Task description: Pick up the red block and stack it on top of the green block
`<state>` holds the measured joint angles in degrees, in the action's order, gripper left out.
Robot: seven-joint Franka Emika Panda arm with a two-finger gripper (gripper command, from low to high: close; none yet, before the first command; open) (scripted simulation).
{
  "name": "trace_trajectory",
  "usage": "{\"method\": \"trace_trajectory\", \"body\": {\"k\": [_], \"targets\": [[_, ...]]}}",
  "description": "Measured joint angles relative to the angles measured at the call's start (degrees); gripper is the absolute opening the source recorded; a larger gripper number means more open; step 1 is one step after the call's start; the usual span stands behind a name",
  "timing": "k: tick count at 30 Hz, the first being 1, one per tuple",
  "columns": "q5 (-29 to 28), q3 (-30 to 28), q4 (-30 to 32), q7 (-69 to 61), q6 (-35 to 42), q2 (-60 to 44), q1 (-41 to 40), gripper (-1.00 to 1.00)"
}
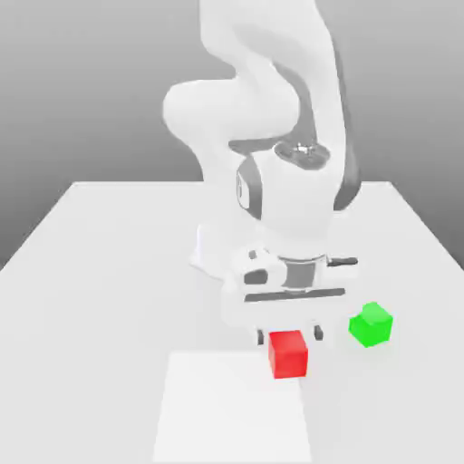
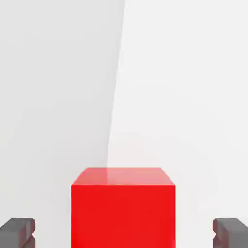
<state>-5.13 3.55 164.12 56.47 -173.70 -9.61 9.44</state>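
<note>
Hovering low over the white tabletop [image 1: 109, 236], the white two-finger gripper [image 1: 292, 331] points straight down with its jaws spread wide and nothing held between them. In the hand view, two dark grey fingertips [image 2: 17, 233] sit at opposite sides, cut off by the frame edge, each well apart from the small bright-red matte cube [image 2: 123, 208] standing between them; neither pad touches it. That cube's lower part is cropped there, so its contact with the table cannot be seen from the hand.

In the exterior view the red cube [image 1: 288, 352] rests on the table just below the gripper, at about six o'clock from the wrist, on the far edge of a paler rectangular patch [image 1: 231, 412] of the surface. The fingers themselves are hard to make out here, pale against the pale arm [image 1: 272, 109], with their dark tips showing on either side of the cube. The small bright-green matte cube [image 1: 371, 324] sits on the table at roughly two o'clock from the red one, near it but apart, turned slightly so a corner faces the camera. The arm's top runs out of frame.
</note>
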Motion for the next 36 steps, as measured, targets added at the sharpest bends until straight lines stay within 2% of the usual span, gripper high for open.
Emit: {"method": "trace_trajectory", "body": {"k": [1,8,15,23,31,33,36], "targets": [[-0.5,-0.8,-0.2,0.4,-1.1,-1.3,0.7,-1.00],[-0.6,-0.8,-0.2,0.5,-1.1,-1.3,0.7,-1.00],[5.5,1.0,1.7,-3.9,10.1,11.9,0.7,-1.00],[11.0,6.2,2.1,-5.3,16.2,18.8,9.3,-1.00],[14.1,12.7,2.4,-4.6,20.2,23.1,18.4,-1.00],[12.4,14.2,2.4,-3.1,19.8,22.3,18.5,-1.00],[6.9,16.0,2.1,0.8,17.4,18.9,15.8,-1.00]]}}
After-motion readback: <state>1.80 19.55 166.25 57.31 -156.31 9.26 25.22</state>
